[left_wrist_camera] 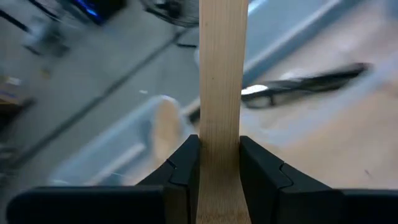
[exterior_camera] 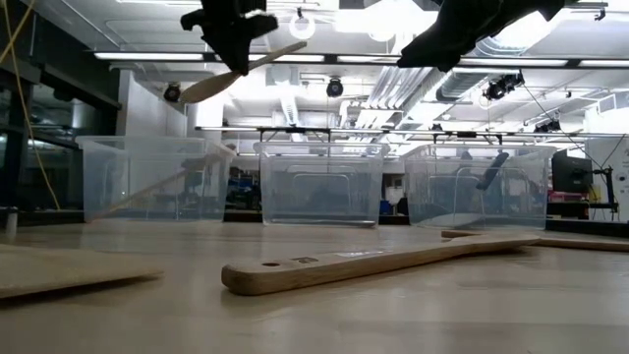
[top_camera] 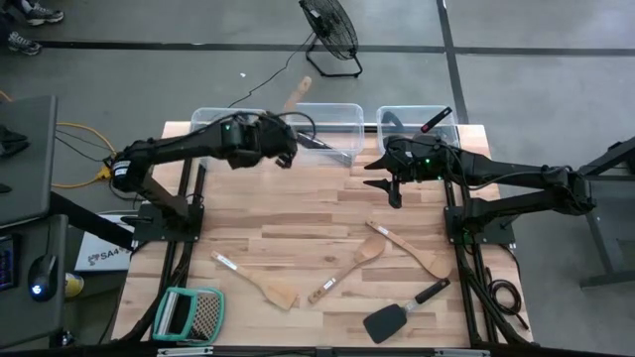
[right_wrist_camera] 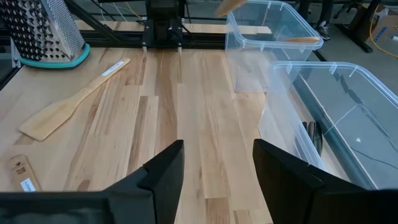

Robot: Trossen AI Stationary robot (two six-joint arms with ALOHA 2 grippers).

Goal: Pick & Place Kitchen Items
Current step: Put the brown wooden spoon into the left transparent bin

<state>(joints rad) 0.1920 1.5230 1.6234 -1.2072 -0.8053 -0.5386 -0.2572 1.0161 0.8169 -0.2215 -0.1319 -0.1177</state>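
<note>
Bright, even light falls from overhead: ceiling strip lights (exterior_camera: 324, 61) glare white in the low view, turning both arms into dark silhouettes. Shadows on the tabletop (top_camera: 298, 213) are faint and soft. The left wrist view is smeared with blur beyond the left hand (left_wrist_camera: 219, 163); only the clamped wooden handle (left_wrist_camera: 222, 74) looks sharp. The low view's near foreground is soft.

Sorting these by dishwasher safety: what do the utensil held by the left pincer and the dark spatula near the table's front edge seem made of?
The pale flat-handled utensil in the left pincer looks like unfinished wood: visible grain, matte. The black square-bladed spatula looks like plastic, possibly with metal: uniformly dark, no grain.
</note>
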